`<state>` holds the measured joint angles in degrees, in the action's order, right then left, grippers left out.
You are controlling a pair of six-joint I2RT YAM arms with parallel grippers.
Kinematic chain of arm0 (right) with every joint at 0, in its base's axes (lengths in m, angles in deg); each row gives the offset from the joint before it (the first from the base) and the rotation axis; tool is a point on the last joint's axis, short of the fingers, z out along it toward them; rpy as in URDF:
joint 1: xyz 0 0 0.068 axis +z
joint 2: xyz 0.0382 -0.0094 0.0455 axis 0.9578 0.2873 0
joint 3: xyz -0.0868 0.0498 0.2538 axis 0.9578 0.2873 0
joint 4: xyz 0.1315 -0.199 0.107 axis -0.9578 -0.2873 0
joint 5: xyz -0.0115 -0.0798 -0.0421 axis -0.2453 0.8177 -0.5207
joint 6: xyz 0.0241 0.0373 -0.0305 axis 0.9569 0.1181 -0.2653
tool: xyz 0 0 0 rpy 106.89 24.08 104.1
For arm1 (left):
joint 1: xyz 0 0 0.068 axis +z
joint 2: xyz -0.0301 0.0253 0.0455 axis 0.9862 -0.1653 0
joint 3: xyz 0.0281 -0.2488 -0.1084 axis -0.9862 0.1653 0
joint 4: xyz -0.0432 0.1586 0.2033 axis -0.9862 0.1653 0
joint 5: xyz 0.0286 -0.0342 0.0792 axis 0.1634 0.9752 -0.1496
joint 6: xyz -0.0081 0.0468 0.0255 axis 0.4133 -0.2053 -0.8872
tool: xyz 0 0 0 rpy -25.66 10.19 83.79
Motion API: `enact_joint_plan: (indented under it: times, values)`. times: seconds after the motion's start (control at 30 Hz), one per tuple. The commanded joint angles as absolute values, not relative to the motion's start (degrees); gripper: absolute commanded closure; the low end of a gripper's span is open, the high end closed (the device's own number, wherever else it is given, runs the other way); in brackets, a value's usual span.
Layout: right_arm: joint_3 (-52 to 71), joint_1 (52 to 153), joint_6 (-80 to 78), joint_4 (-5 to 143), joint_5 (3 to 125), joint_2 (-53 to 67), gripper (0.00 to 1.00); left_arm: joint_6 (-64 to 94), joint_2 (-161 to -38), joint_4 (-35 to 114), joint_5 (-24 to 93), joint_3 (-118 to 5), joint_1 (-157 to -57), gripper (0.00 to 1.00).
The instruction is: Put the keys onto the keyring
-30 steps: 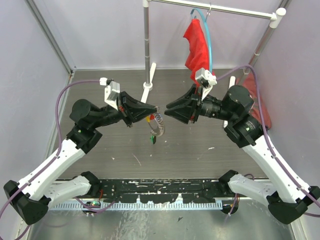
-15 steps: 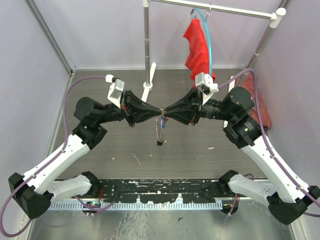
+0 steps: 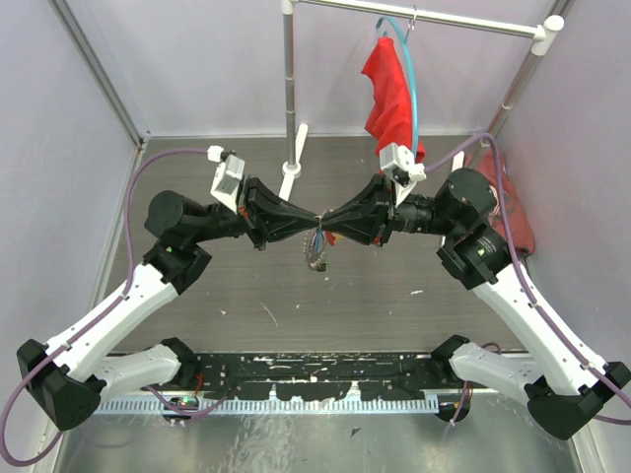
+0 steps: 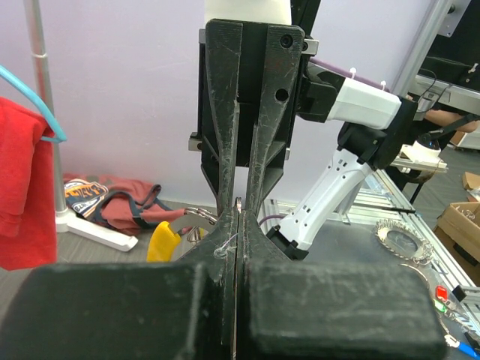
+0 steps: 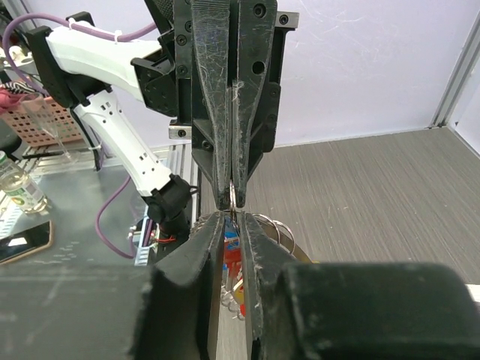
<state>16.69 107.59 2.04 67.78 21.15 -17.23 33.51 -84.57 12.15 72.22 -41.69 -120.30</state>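
Over the counter's (image 3: 394, 296) middle, the right gripper (image 3: 328, 223) had swung in tip-to-tip with the left gripper (image 3: 310, 218), whose jaws stayed clenched on the keyring (image 3: 315, 252), while its own narrowing jaws' grip could not be told, suggesting a regrasp, keys (image 5: 234, 259) dangling beneath.

The setting is a robotics lab test cell. Pale lilac panel walls (image 3: 59, 148) in aluminium framing (image 3: 99, 74) enclose a grey table (image 3: 394, 286), where two robot arms (image 3: 128, 305) are bolted to a black base plate (image 3: 315, 374). Outside it are cardboard boxes (image 4: 459, 225) and a bench (image 5: 82, 217) with a bottle (image 5: 19, 187).
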Motion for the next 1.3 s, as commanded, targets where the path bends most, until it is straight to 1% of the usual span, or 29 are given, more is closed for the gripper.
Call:
enact_joint_plan:
  times: [0.0, 0.07, 0.23, 0.27, 0.4, 0.53, 0.57, 0.67, 0.93, 1.03, 1.17, 1.27]
  values:
    - [15.6, 107.8, 2.0, 70.4, 19.8, -17.0, 0.82, 33.8, -84.4, 9.6, 72.5, -44.0, -120.5, 1.00]
    - [15.6, 107.8, 2.2, 70.6, 19.6, -16.9, 0.88, 33.8, -84.5, 9.7, 72.4, -44.0, -120.4, 1.00]
    - [15.7, 107.8, 2.6, 71.1, 19.3, -17.0, 0.99, 33.6, -85.2, 10.3, 72.6, -44.2, -120.5, 1.00]
    - [15.7, 107.8, 2.7, 71.2, 19.3, -17.0, 0.99, 33.6, -85.3, 10.4, 72.6, -44.2, -120.6, 1.00]
    - [15.4, 107.8, 2.3, 70.7, 20.0, -17.4, 0.99, 33.0, -85.5, 11.6, 72.6, -44.5, -120.6, 1.00]
    - [12.9, 107.8, -1.2, 65.0, 20.8, -17.4, 0.99, 30.4, -85.0, 16.4, 73.3, -45.9, -120.5, 0.84]
    - [12.0, 107.8, -2.3, 63.1, 20.8, -17.3, 0.99, 29.6, -84.7, 18.5, 73.5, -46.3, -120.5, 0.79]
    - [9.3, 107.8, -6.0, 56.9, 20.8, -16.5, 0.99, 26.5, -84.0, 24.0, 74.2, -48.0, -120.5, 0.73]
    - [3.3, 107.8, -13.0, 43.1, 20.1, -13.9, 0.99, 12.7, -84.5, 46.0, 76.4, -55.7, -120.5, 0.68]
    - [2.2, 107.8, -14.9, 39.2, 20.2, -13.0, 0.99, 9.2, -85.6, 52.1, 76.7, -58.6, -120.6, 0.66]
    - [2.5, 107.8, -16.3, 37.0, 19.8, -11.7, 0.99, 4.9, -87.2, 59.0, 76.1, -61.5, -121.6, 0.63]
    - [2.3, 107.8, -16.8, 35.9, 19.1, -11.0, 0.99, -0.4, -88.7, 66.8, 73.4, -64.7, -123.3, 0.61]
